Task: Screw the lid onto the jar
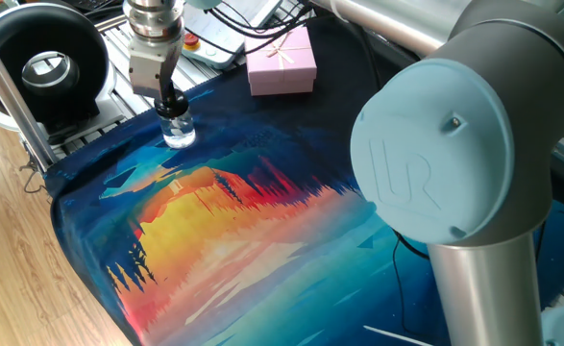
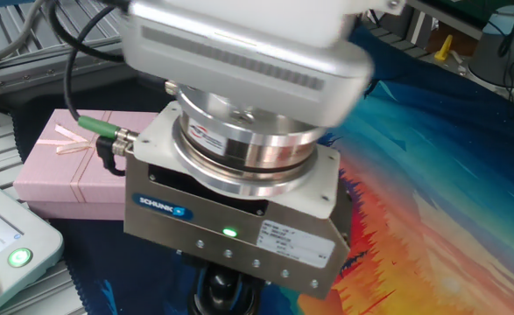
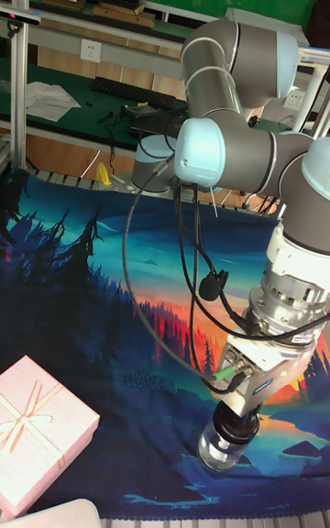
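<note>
In one fixed view, the two-finger gripper [image 1: 170, 103] stood straight over the tiny clear glass jar with a rounded body [image 1: 177, 132], which rested upright on the colourful landscape-printed mat [image 1: 233, 231] near its far corner, well apart from the pink gift box with a ribbon [image 1: 282, 60]. The small black round lid [image 1: 171, 109] sat at the jar's neck with the fingers closed around it. The step appeared to be the twisting itself; done well, it would call for keeping the wrist axis plumb over the neck and pressing only lightly, so the unheld jar neither spun nor tipped.

In the other fixed view, the gripper body filled the frame; the jar was out of view and the black fingers showed beneath it at the bottom edge.

In the tall fixed view, the jar [image 3: 223, 448] looked squat and transparent, its dark lid [image 3: 236, 424] seemingly level under the gripper [image 3: 236, 423].
</note>
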You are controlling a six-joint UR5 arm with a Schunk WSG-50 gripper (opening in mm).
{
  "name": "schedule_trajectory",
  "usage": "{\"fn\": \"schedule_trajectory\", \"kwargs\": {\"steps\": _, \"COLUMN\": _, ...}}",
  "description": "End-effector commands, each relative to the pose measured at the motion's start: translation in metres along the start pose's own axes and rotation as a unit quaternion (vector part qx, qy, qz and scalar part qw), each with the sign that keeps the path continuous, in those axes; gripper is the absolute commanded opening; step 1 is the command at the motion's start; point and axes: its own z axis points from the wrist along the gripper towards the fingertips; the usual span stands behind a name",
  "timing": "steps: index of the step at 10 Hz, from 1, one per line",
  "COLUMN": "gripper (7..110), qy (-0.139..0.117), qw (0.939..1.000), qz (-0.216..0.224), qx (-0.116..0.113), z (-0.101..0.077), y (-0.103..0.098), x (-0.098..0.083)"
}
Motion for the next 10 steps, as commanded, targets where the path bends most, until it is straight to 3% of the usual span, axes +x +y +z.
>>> {"fn": "schedule_trajectory", "kwargs": {"steps": 1, "gripper": 7, "qy": -0.003, "qw": 0.9975, "qz": 0.071, "qx": -0.004, "z": 0.0004, "y": -0.0029, "x": 0.0003}}
{"fn": "schedule_trajectory", "kwargs": {"steps": 4, "gripper": 7, "qy": 0.002, "qw": 0.9897, "qz": 0.143, "qx": 0.0, "z": -0.002, "y": -0.0018, "x": 0.0001}}
{"fn": "schedule_trajectory", "kwargs": {"steps": 7, "gripper": 7, "qy": -0.01, "qw": 0.9736, "qz": 0.227, "qx": -0.018, "z": -0.002, "y": 0.0053, "x": -0.0073}}
{"fn": "schedule_trajectory", "kwargs": {"steps": 10, "gripper": 7, "qy": -0.007, "qw": 0.9693, "qz": 0.246, "qx": -0.011, "z": -0.0007, "y": 0.0003, "x": -0.0046}}
